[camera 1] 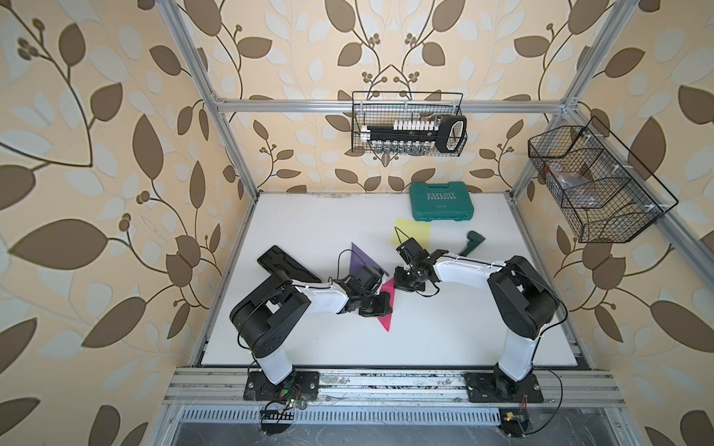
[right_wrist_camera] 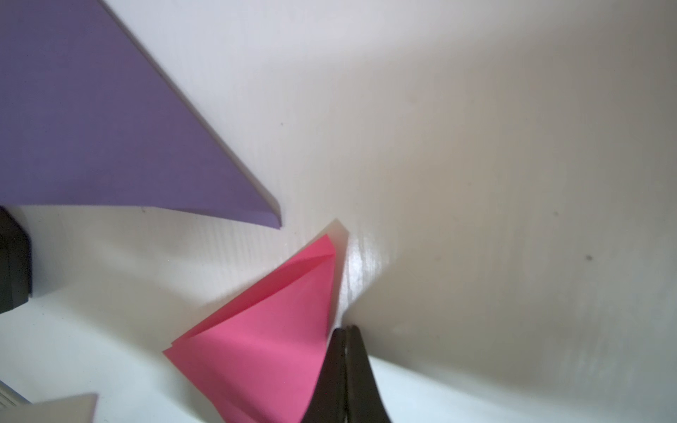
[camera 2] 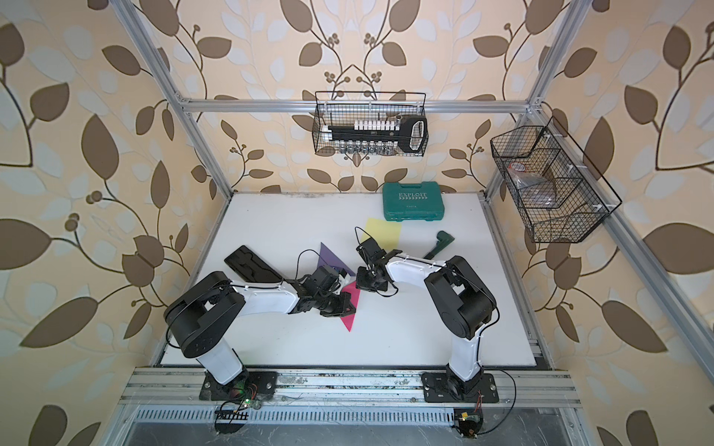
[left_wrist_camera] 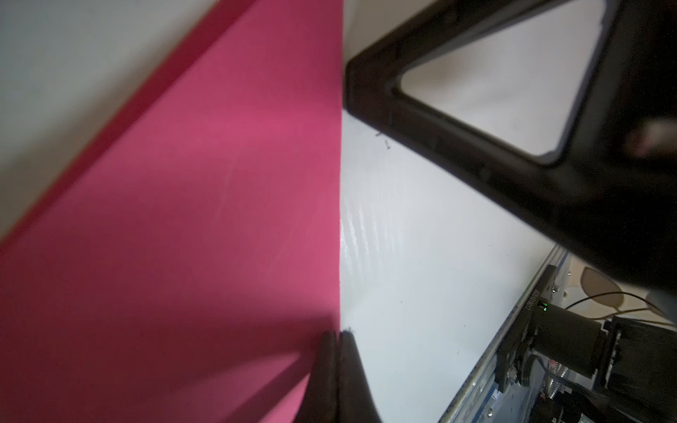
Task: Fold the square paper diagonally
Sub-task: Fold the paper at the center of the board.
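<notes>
Left gripper, closed and empty, and my right gripper, likewise, have their tips at the edge of the pink paper.

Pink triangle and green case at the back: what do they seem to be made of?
Pink triangle: thin matte paper, it seems; two layers gape slightly at one folded corner. Green case: probably moulded hard plastic, judging by its slight sheen, rounded edges and the lettering on its lid.

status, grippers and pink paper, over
Both shut: left gripper and right gripper, tips at edge of pink paper. Paper folded into triangle, layers gaping near one corner. Purple paper close, not touching.
</notes>
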Controlling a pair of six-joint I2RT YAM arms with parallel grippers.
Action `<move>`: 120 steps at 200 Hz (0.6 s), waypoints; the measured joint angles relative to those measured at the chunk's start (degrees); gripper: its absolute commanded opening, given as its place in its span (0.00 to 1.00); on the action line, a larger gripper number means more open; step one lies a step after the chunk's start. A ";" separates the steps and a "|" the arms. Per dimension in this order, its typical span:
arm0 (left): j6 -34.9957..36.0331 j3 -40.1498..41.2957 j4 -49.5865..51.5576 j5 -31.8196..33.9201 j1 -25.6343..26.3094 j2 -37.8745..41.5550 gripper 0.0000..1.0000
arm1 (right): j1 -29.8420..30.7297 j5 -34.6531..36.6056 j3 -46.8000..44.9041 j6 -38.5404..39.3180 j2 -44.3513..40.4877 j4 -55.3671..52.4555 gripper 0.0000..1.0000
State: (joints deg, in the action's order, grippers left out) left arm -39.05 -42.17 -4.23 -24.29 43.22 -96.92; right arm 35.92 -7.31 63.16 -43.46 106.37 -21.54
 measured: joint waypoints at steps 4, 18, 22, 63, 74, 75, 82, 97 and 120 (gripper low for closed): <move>0.02 -0.02 0.02 0.00 0.00 0.00 0.00 | 0.07 -0.31 -0.50 0.15 -0.39 0.11 0.00; 0.07 -0.07 0.15 0.04 0.00 0.00 0.00 | 0.37 -1.53 -2.91 0.72 -2.45 0.28 0.00; 0.09 -0.07 0.15 0.04 0.00 0.00 0.00 | 0.44 -1.99 -3.63 0.90 -3.13 0.33 0.00; 0.15 -0.07 0.15 0.09 0.00 0.00 0.00 | 1.40 -7.39 -7.39 0.83 -8.44 3.48 0.01; 0.15 -0.07 0.15 0.09 0.00 0.00 0.00 | 1.79 -8.92 -7.39 0.83 -8.35 5.01 0.01; 0.15 -0.07 0.15 0.09 0.00 0.00 0.00 | 1.81 -9.01 -7.39 0.83 -8.35 5.05 0.01; 0.15 -0.07 0.15 0.09 0.00 0.00 0.00 | 2.03 -9.84 -7.39 0.76 -8.13 5.68 0.01; 0.15 -0.07 0.15 0.11 0.00 0.00 0.00 | 2.47 -11.39 -7.37 0.50 -6.97 7.02 0.00; 0.15 -0.07 0.15 0.11 0.00 0.02 0.00 | 2.71 -12.68 -7.34 -0.22 -3.89 7.76 0.00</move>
State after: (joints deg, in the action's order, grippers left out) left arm -38.89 -42.24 -4.08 -24.18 43.22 -96.90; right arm 38.63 -19.99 55.81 -43.68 102.48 -13.78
